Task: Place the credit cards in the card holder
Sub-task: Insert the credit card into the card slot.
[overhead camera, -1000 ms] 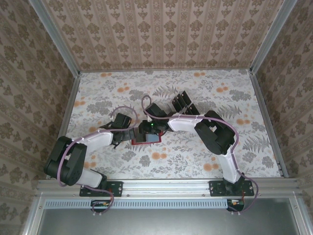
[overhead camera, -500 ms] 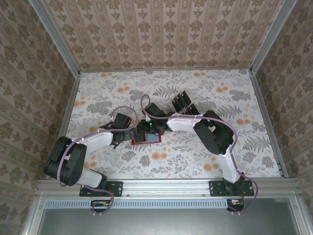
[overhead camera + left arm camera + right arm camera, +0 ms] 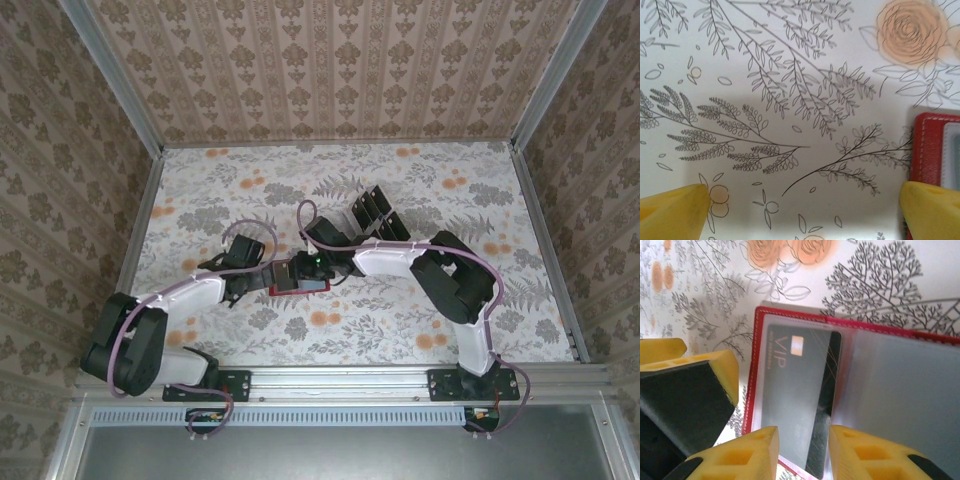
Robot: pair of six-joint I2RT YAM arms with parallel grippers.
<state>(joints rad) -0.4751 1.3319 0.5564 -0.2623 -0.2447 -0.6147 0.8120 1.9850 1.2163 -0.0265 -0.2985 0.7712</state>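
Note:
The red card holder (image 3: pixel 751 375) lies open on the floral table, its edge also at the right of the left wrist view (image 3: pixel 927 147). A dark VIP credit card (image 3: pixel 795 390) sits in its left clear pocket, the right edge poking out toward the fold. My right gripper (image 3: pixel 804 442) hovers open just above that card, gripping nothing. My left gripper (image 3: pixel 802 200) is wide open over bare table, just left of the holder; one of its yellow fingers (image 3: pixel 720 367) stands beside the holder's left edge. From above, the right gripper is over the holder (image 3: pixel 312 287), the left one just beside it.
A slotted rack (image 3: pixel 375 210) with more dark cards stands behind the right arm, mid-table. Metal rails and patterned walls (image 3: pixel 100 200) enclose the table. Open floral surface lies to the front and far right.
The right arm's elbow has swung a little to the right and the left arm has shifted slightly. Both grippers stay at the holder.

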